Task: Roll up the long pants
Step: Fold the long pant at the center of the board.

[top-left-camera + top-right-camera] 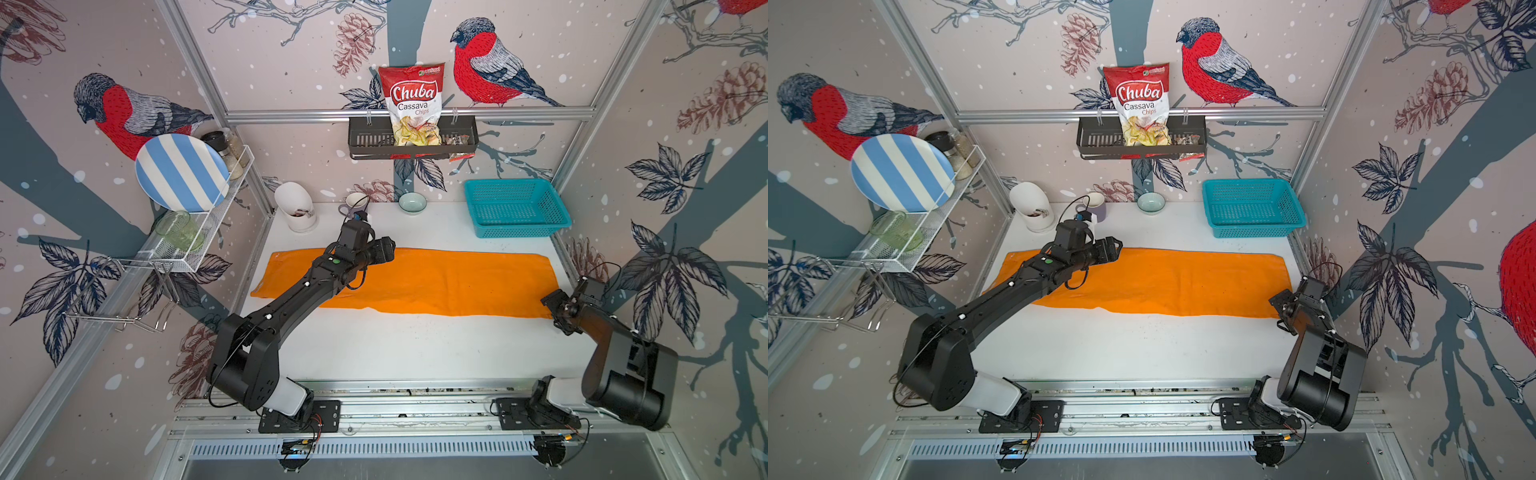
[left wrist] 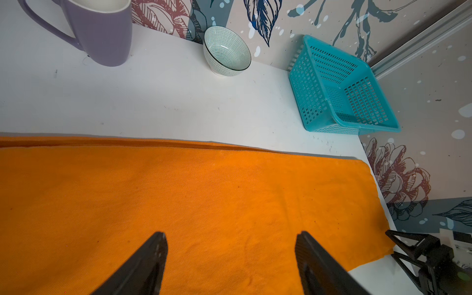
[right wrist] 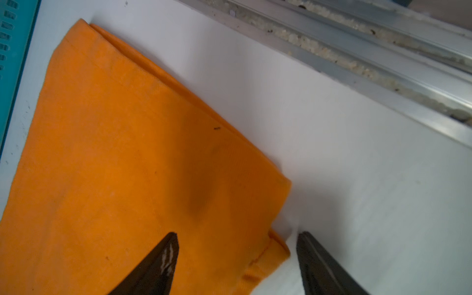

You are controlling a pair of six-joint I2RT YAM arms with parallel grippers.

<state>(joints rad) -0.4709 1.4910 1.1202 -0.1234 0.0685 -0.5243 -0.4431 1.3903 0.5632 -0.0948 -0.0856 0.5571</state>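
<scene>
Far right in both top views, your right claw (image 1: pixel 555 313) sits spread at the end of the long pants (image 1: pixel 436 282), which stretch leftward; left claw (image 1: pixel 386 251), spread too, hovers farther along.

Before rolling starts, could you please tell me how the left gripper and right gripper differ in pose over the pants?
The left gripper is over the pants near their far edge; the right gripper straddles their near right-end corner. The left arm is stretched out; the right arm is folded back. Both are open, holding nothing.
</scene>
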